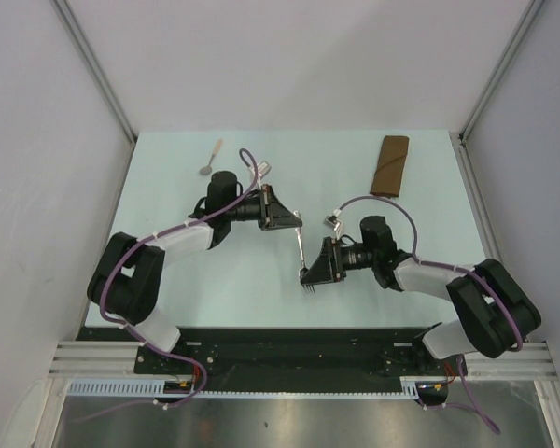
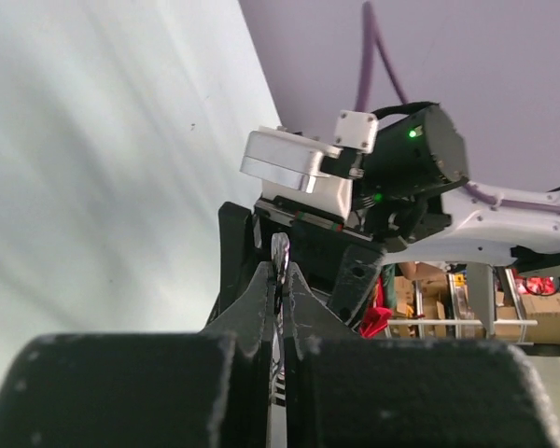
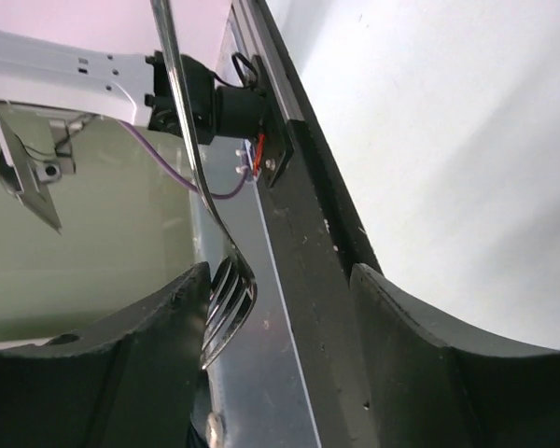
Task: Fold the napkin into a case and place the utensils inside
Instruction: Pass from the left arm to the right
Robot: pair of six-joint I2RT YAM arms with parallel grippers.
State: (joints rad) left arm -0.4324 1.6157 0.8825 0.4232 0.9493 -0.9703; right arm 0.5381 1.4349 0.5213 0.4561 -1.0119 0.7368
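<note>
**Fork Held Mid-Air Between Two Grippers**

A tan-handled spoon (image 1: pixel 211 159) lay at eleven o'clock on the table (image 1: pixel 215 280), well apart from the arms. Near centre, the left gripper (image 1: pixel 297 224) was clamped shut on the handle of the fork (image 1: pixel 302 257), with the tines pointing toward six. The right gripper (image 1: pixel 310 273) stood open around those tines, gripping nothing. By my judgement it should close on them and take the fork. At one o'clock lay the folded napkin case (image 1: pixel 390 166), with no utensil visible in it.
</note>
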